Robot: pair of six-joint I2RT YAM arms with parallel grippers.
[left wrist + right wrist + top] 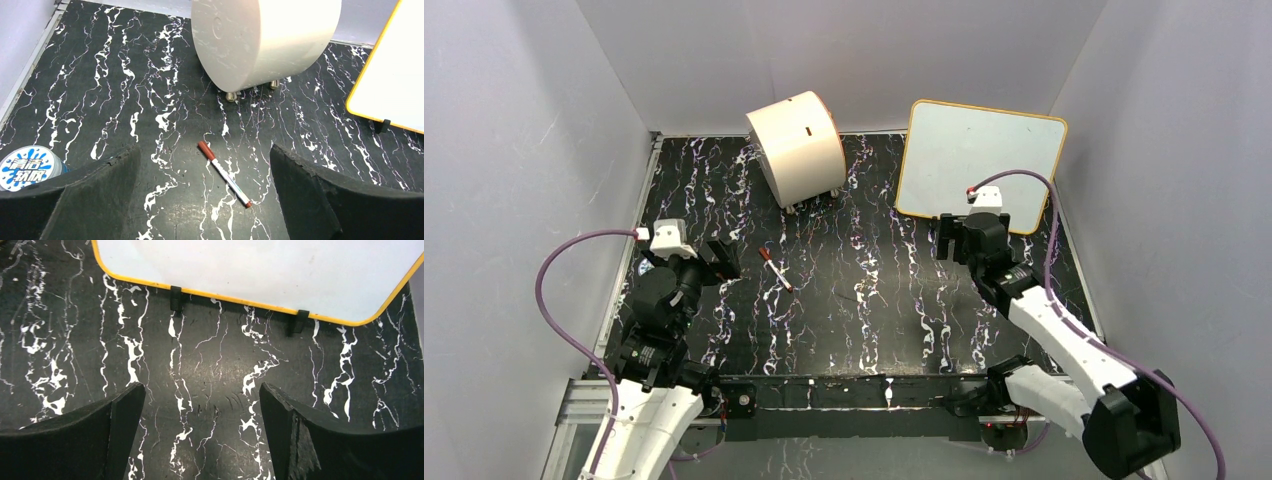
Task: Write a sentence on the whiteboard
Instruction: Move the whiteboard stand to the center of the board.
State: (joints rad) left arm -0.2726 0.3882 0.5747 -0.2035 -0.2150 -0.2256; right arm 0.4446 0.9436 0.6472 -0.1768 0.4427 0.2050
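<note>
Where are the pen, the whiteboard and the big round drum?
pen (pixel 224 174), left wrist view, middle of its barrel.
whiteboard (pixel 979 160), top view, bare white face.
drum (pixel 799 150), top view, middle of its cream body.

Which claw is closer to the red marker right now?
Left. The left claw sits just left of the marker; the right claw is far across, by the whiteboard.

Seen from high behind, down over the whole black white-veined table (pixel 864 300). Seen low and close from each wrist: left toward the cream cylinder drum (pixel 260 40), right toward the orange-rimmed glossy whiteboard (pixel 250 270), both shared with above.
</note>
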